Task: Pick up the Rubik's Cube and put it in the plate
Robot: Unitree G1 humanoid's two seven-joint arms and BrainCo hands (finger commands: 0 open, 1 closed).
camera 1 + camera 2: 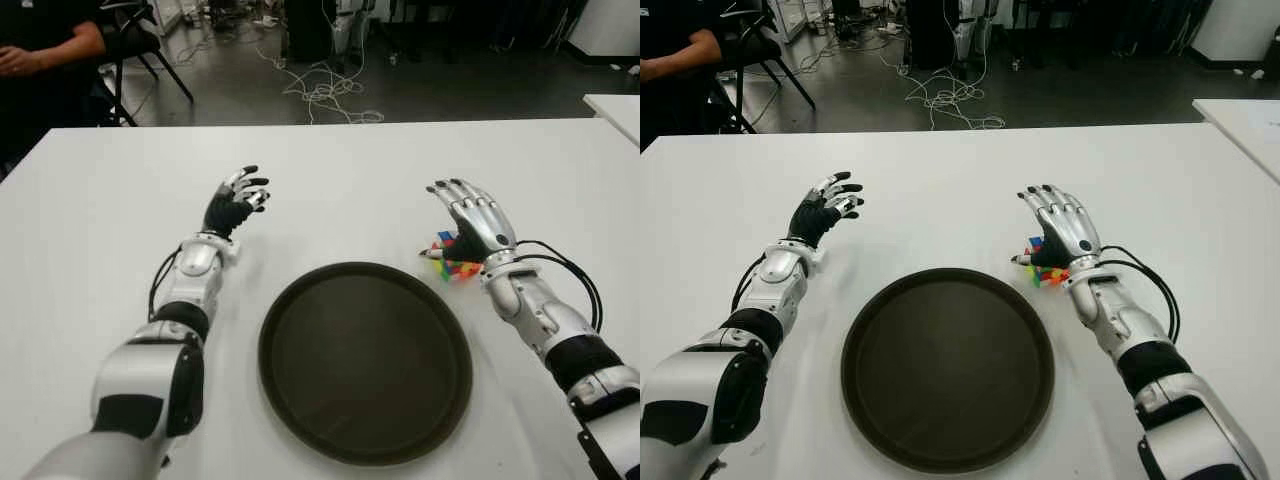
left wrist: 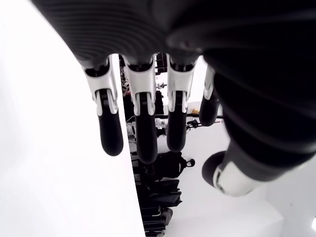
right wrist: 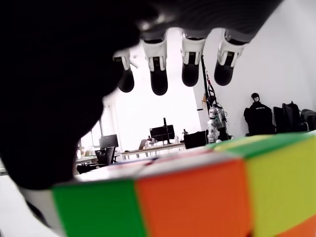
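The Rubik's Cube (image 1: 455, 264) sits on the white table (image 1: 340, 180) just off the upper right rim of the dark round plate (image 1: 365, 360). My right hand (image 1: 468, 215) hovers directly over the cube and hides most of it; its fingers (image 3: 190, 69) are extended above the cube's orange and green face (image 3: 187, 197), not closed on it. My left hand (image 1: 240, 195) is to the left of the plate, well away from the cube, its fingers (image 2: 143, 128) relaxed and holding nothing. The plate holds nothing.
A person's arm (image 1: 45, 50) and a black chair (image 1: 140, 40) show beyond the table's far left corner. Cables (image 1: 320, 90) lie on the floor behind the table. Another white table's corner (image 1: 615, 105) is at the far right.
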